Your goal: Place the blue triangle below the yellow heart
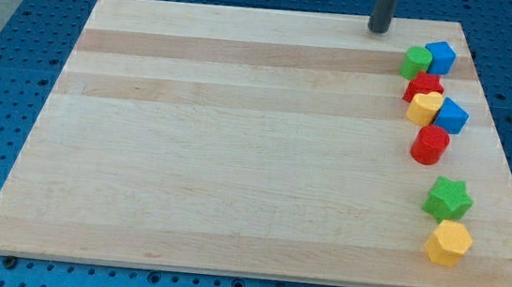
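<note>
Single straight rod, dark grey to near-black, round in section, plain and smooth. Cut off by the view's top edge; only a short lower length visible. Faint lighter sheen down one side, suggesting a matte metal or plastic finish. Ends in my tip [379, 30], blunt and flat, same dark colour as the shaft, no visible taper. No cables, screws, labels or markings discernible on the visible portion. Rest of the arm out of view.
</note>
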`<control>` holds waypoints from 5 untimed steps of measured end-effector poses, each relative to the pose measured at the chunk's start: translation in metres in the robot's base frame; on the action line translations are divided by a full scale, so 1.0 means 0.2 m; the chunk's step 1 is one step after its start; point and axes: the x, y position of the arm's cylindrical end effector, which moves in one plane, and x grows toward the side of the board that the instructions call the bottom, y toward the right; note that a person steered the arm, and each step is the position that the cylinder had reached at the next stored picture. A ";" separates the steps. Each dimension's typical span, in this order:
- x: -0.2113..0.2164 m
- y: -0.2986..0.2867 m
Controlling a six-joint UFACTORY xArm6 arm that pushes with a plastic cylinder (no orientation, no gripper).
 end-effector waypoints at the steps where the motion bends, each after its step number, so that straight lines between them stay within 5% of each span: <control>1: -0.02 0.05; 2: 0.00 0.38; 3: 0.27 0.77; 5: 0.49 0.88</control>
